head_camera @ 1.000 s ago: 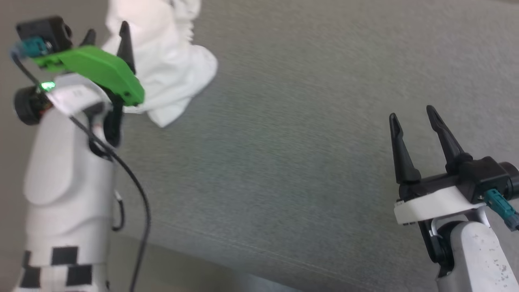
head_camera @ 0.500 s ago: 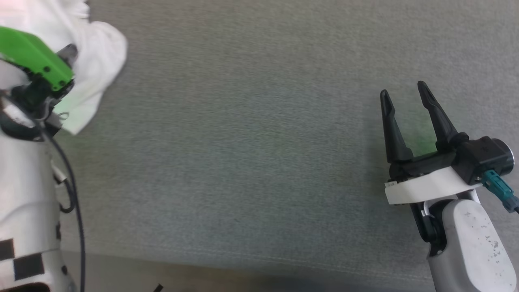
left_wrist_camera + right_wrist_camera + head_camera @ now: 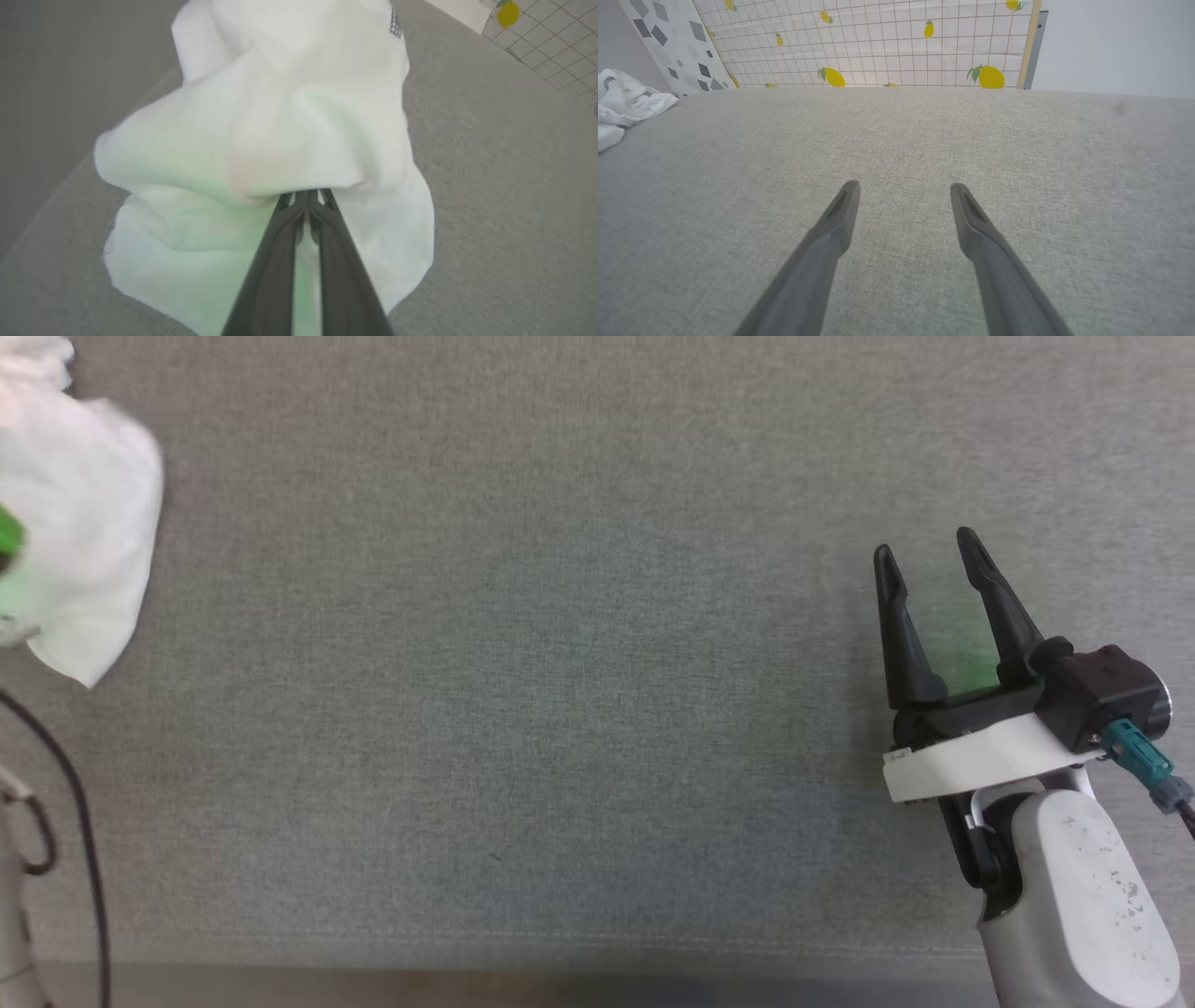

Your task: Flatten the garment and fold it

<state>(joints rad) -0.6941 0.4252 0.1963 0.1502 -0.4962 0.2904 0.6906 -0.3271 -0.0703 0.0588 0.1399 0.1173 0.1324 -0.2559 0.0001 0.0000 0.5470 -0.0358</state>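
Left gripper: clenched on a fold of the garment.
Garment: bunched, over left part of the grey cushion.
Right gripper: released, empty, over right part.
Advice: probably carry to middle, lower slowly.

The white garment, bunched in rumpled folds, lies at the robot's far left.
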